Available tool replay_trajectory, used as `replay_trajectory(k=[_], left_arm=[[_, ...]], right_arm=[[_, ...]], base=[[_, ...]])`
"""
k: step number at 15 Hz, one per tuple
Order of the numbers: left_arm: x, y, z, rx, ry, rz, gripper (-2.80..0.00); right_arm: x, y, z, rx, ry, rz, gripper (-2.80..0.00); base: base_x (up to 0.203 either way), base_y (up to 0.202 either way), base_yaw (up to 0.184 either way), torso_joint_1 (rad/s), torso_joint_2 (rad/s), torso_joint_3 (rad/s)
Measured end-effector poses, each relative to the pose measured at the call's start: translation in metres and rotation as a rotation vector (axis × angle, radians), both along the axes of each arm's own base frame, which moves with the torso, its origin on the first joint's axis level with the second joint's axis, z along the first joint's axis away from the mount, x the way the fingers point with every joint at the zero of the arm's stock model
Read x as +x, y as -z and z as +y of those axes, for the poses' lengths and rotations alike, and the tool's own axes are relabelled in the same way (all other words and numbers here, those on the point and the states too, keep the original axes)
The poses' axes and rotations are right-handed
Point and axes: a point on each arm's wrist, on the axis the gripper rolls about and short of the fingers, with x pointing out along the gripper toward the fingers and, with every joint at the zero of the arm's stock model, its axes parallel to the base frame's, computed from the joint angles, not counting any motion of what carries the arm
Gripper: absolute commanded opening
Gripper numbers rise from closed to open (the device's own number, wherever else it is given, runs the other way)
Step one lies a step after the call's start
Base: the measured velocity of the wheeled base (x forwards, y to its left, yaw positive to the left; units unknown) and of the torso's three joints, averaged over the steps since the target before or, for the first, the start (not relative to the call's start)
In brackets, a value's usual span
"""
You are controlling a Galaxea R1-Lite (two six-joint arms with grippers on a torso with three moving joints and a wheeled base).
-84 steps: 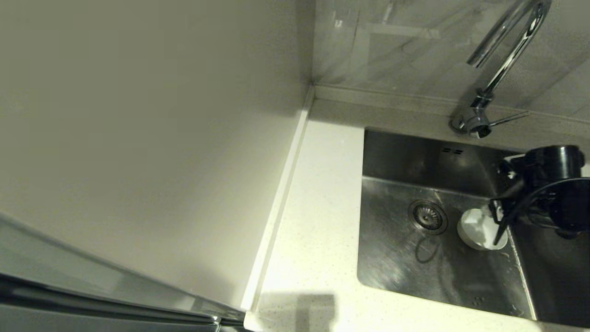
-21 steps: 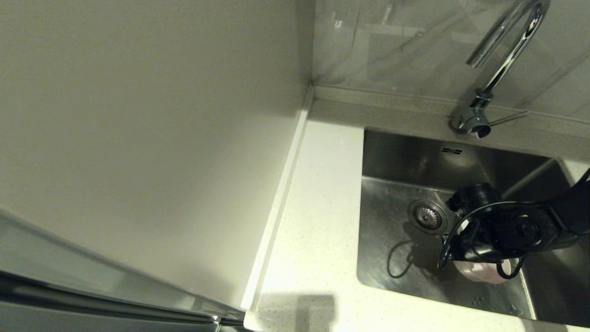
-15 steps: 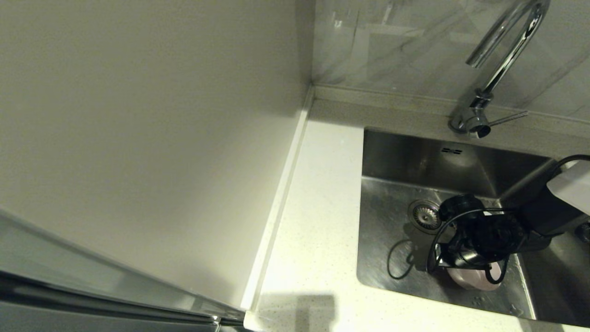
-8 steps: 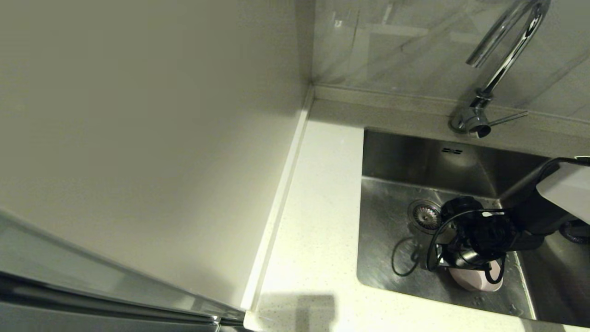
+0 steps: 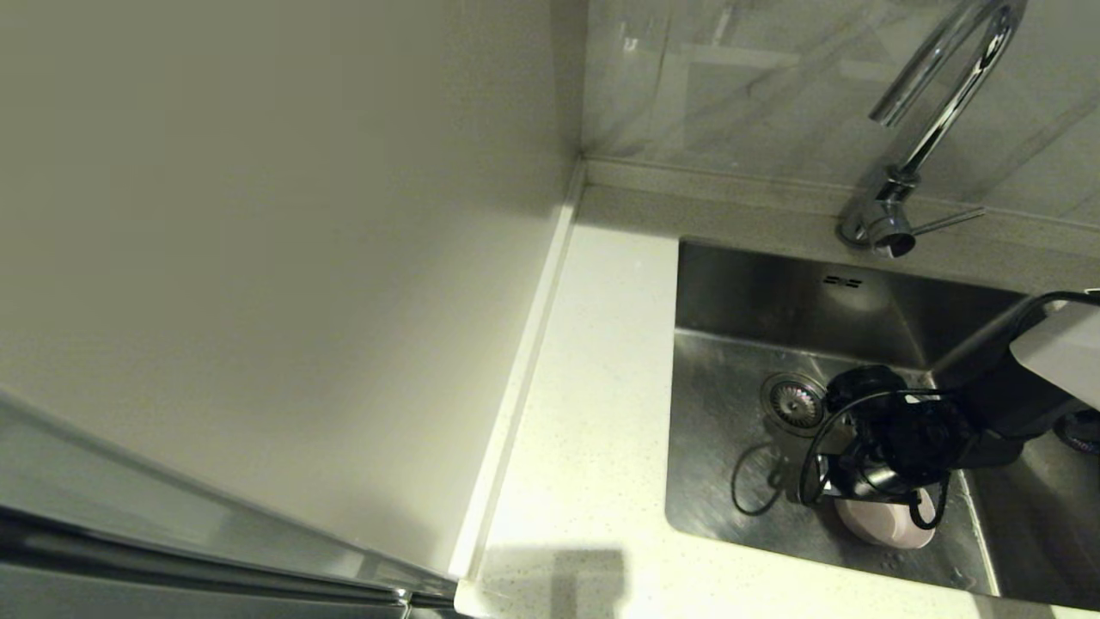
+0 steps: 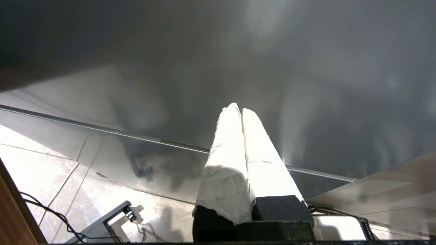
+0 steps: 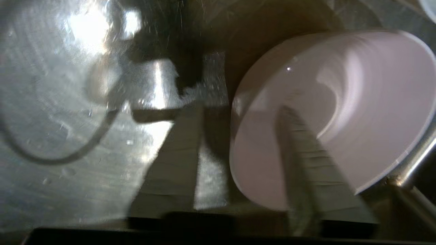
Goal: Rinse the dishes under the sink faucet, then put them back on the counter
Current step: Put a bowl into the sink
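A pale pink bowl (image 5: 885,523) lies tilted on the floor of the sink (image 5: 730,447), at its near right, by the side wall. My right gripper (image 5: 864,492) hangs right over it. In the right wrist view the right gripper (image 7: 238,110) is open. One finger (image 7: 299,160) is inside the pink bowl (image 7: 340,102). The other finger (image 7: 170,170) is outside, with a gap to the bowl's wall. The faucet (image 5: 937,120) stands behind the sink, no water showing. My left gripper (image 6: 238,110) is shut and empty, parked away from the counter (image 5: 593,413).
The drain strainer (image 5: 797,402) sits just left of my right wrist. The faucet's lever (image 5: 945,222) points right. A beige wall panel (image 5: 275,258) rises left of the counter strip. A pale rim of another dish (image 7: 430,6) shows at a corner of the right wrist view.
My right arm brought the pink bowl down to the sink's near right corner and has barely shifted since. Its fingers now stand apart around the bowl's wall.
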Motion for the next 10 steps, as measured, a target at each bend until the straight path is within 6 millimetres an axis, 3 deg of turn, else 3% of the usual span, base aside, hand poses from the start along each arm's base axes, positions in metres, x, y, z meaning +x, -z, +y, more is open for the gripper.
replay_trajectory(k=[5, 10], left_arm=[[0.000, 0.000, 0.000, 0.000, 0.000, 0.000, -2.80], [0.000, 0.000, 0.000, 0.000, -0.001, 0.000, -2.80]], right_arm=[[-0.019, -0.036, -0.001, 0.003, 0.005, -0.067, 0.00], [-0.066, -0.112, -0.022, 0.010, 0.089, -0.249, 0.00]], base=[[0.000, 0.000, 0.000, 0.000, 0.00, 0.000], [0.000, 0.000, 0.000, 0.000, 0.00, 0.000]])
